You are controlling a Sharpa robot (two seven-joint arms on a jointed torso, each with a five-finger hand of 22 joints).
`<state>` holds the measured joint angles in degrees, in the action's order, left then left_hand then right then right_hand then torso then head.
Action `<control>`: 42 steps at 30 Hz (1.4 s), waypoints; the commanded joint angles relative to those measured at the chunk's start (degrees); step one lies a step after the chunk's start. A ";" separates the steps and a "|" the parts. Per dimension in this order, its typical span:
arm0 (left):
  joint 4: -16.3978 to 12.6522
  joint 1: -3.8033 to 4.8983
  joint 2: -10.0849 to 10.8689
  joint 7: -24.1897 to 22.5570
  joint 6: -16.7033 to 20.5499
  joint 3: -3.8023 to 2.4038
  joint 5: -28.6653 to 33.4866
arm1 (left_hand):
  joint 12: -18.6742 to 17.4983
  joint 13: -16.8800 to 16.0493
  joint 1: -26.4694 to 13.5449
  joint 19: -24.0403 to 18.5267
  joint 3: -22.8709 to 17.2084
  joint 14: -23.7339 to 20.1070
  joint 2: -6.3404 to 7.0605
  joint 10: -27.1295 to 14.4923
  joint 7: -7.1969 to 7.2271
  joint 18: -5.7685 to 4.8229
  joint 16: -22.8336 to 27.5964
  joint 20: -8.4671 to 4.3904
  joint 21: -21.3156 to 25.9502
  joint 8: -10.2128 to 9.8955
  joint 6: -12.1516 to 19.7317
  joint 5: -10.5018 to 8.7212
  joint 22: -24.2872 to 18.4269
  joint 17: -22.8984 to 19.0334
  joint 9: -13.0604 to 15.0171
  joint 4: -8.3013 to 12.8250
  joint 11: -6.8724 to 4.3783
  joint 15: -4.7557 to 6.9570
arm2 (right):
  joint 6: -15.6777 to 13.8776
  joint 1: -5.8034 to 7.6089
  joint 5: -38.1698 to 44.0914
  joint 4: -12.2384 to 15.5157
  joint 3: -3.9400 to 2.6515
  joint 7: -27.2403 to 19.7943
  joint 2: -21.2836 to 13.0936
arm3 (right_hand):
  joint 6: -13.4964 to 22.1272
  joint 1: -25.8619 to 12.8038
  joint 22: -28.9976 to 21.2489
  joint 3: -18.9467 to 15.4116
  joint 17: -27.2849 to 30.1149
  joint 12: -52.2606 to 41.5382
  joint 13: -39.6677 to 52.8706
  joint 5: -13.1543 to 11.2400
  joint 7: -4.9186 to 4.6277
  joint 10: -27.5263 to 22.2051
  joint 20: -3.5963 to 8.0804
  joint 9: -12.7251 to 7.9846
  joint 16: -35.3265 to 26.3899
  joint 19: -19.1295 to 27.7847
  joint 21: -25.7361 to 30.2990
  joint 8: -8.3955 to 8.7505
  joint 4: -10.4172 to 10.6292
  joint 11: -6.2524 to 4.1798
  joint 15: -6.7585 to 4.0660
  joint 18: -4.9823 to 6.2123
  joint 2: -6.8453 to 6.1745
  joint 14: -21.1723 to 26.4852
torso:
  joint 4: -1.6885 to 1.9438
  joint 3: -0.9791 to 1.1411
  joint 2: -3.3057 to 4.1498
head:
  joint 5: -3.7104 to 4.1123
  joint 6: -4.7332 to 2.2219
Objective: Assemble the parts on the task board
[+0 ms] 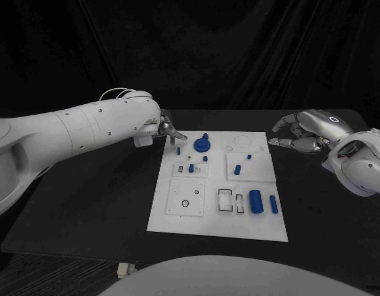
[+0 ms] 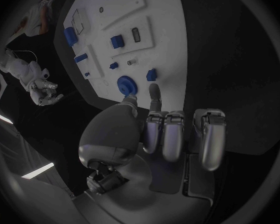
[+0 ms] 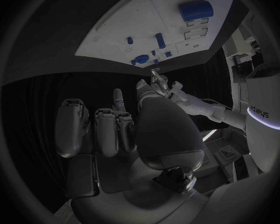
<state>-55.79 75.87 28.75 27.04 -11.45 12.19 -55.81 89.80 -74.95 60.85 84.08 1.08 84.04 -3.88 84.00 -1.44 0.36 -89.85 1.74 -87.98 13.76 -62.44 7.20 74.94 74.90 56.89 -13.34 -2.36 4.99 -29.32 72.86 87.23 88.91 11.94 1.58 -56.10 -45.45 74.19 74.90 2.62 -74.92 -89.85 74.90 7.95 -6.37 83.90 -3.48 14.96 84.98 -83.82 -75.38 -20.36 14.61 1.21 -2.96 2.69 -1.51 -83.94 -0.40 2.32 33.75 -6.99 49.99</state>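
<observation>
The white task board [image 1: 177, 216] lies in the middle of the black table. On its far part stand a round blue part [image 1: 203, 145] and several small blue parts [image 1: 205, 158]. A blue cylinder [image 1: 256, 201] and a blue bar [image 1: 274, 204] lie on its near right. My left hand [image 1: 168, 131] hovers at the board's far left corner, close to the round part [image 2: 126, 84]. Its thumb and one finger [image 2: 154, 92] reach out apart, holding nothing. My right hand [image 1: 306, 132] hangs off the board's far right corner, also holding nothing, its fingers [image 3: 118, 102] partly curled.
The board [image 2: 159, 15] has white inset plates with slots and holes, such as the square plate [image 1: 187, 198] at its near left. Bare black tabletop [image 1: 92, 197] lies on either side of the board. A black curtain closes off the back.
</observation>
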 commanded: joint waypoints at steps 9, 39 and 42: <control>1.04 -0.88 -0.64 -1.14 -2.66 -0.05 -0.02 | 0.20 -15.05 0.78 3.88 0.04 5.96 0.05 6.00 -0.17 0.43 -0.15 0.32 0.55 -0.68 -0.35 -0.25 13.68 15.10 -0.37 0.57 0.34 -0.61 | -0.49 -0.11 0.12 0.01 -0.05 0.40 0.09 | -0.54 -0.22 10.57 -0.31 -8.36 -0.15 15.10 0.35 0.03 6.10 -0.26 -0.06 0.09 -0.36 -0.08 -0.32 0.00 0.33 0.50 0.65 0.39 -4.55 | 0.04 0.01 -0.03 | 0.01 0.01; 1.97 -1.99 -1.41 -1.84 -3.45 -0.06 -0.02 | 0.20 -15.05 1.97 3.02 -0.39 5.96 -0.38 6.00 -0.44 0.74 -0.15 0.68 1.62 -1.95 -0.42 1.02 13.22 15.10 -1.38 1.64 0.66 -0.97 | -0.41 -0.11 0.12 0.14 -0.05 0.61 -0.03 | -0.54 -0.22 10.57 -0.31 -8.36 -0.15 15.10 0.35 0.03 6.10 -0.26 -0.06 0.09 -0.36 -0.08 -0.32 0.00 0.33 0.50 0.65 0.39 -4.55 | 0.01 -0.02 0.02 | 0.13 0.01; 2.01 -2.05 -1.43 -1.83 -3.52 -0.06 -0.02 | 0.20 -15.05 2.24 2.98 -0.57 5.96 -0.47 6.00 -0.44 0.75 -0.15 0.71 1.67 -2.08 -0.43 1.10 13.21 15.10 -1.47 1.87 0.68 -0.99 | -0.38 -0.11 0.12 0.14 -0.05 0.64 -0.04 | -0.65 -0.19 10.54 -0.41 -8.29 -0.15 15.10 0.43 0.05 6.10 -0.26 -0.11 0.04 -0.34 0.04 -0.35 -0.05 0.34 0.49 0.67 0.46 -4.55 | 0.02 -0.02 0.03 | 0.13 0.01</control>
<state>-53.79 73.90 27.47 26.15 -14.20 12.17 -55.88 89.80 -74.95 62.44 84.09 0.44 83.85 -4.42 83.94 -1.64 0.36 -89.85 2.16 -86.65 11.98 -62.65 8.04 74.92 74.90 55.46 -11.74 -2.01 4.38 -29.31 72.86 87.23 88.95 11.94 1.62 -56.08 -45.66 74.19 74.92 2.62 -74.91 -89.86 74.90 8.20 -6.17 83.90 -3.48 14.90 84.98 -83.82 -75.38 -20.36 14.62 1.21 -2.95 2.69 -1.51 -83.94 -0.39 2.32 33.76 -6.89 49.99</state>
